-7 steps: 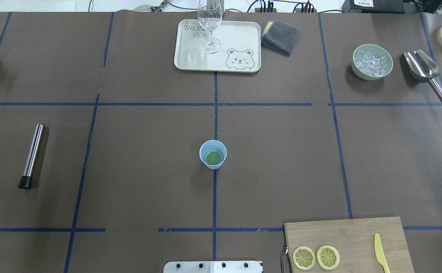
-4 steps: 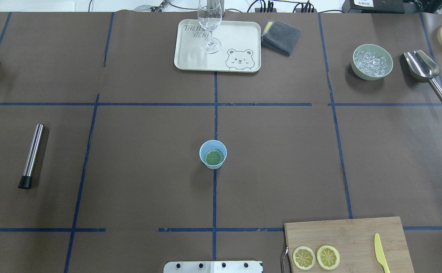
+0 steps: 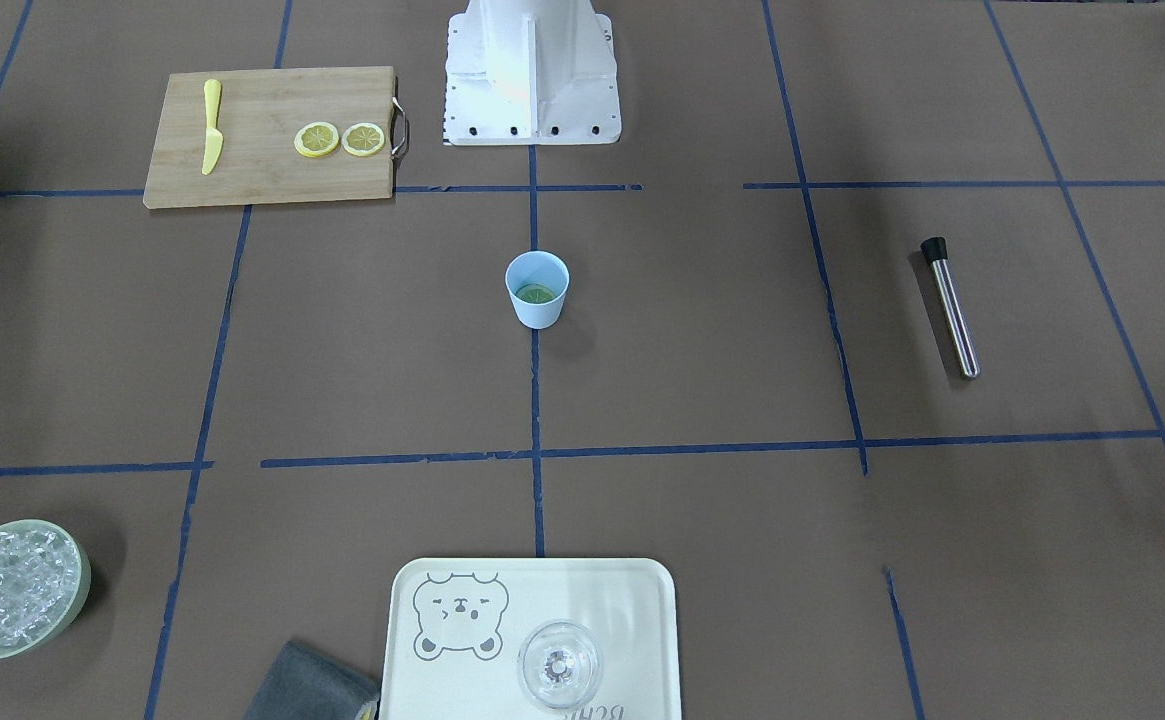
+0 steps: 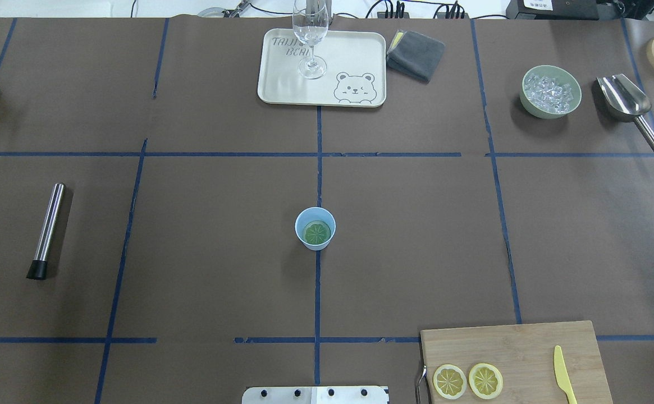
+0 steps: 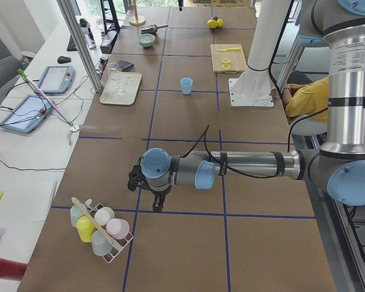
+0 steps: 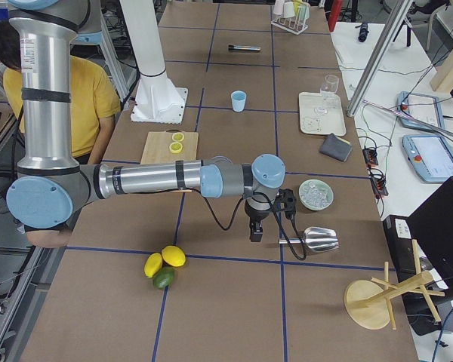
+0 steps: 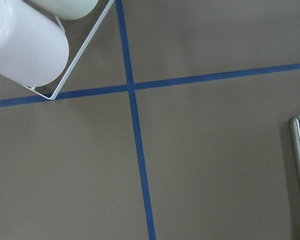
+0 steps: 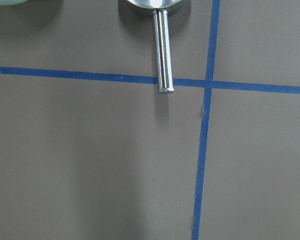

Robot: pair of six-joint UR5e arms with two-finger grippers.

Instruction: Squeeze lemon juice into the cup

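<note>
Cup (image 4: 315, 228) sits mid-table on the centre tape line, upright, with a greenish slice (image 4: 316, 232) flat at its bottom. Two lemon slices (image 4: 449, 381) lie side by side on the board (image 4: 529, 339), at the robot's near right, well apart from the cup. Yellow knife (image 4: 564, 375) is on the same board, near the slices but not touching.

Both arms are parked far out at the table ends. Left gripper (image 5: 159, 201) hangs near the mug rack (image 5: 100, 228); right gripper (image 6: 256, 228) hangs near the scoop (image 6: 317, 240). They show only in the side views, so I cannot tell whether either is open or shut; nothing appears to be held. The wrist views show only tape, table, rack edge, mugs, muddler, bowl edge and scoop.

Risks, as a judgement: the slices are thin and flat on the board, so a pinch from above could slip off the rind or push one into its neighbour. The light cup could tip or slide if a gripper clips its rim while squeezing over it. The slice is narrower than the cup mouth, so a loose grip could drop it in.

Around: muddler (image 4: 47, 230) at left, tray (image 4: 355, 56) with glass (image 4: 310, 33) at the far side, grey cloth (image 4: 415, 54), ice bowl (image 4: 550, 91). Nothing stands between board and cup; that path looks open.
</note>
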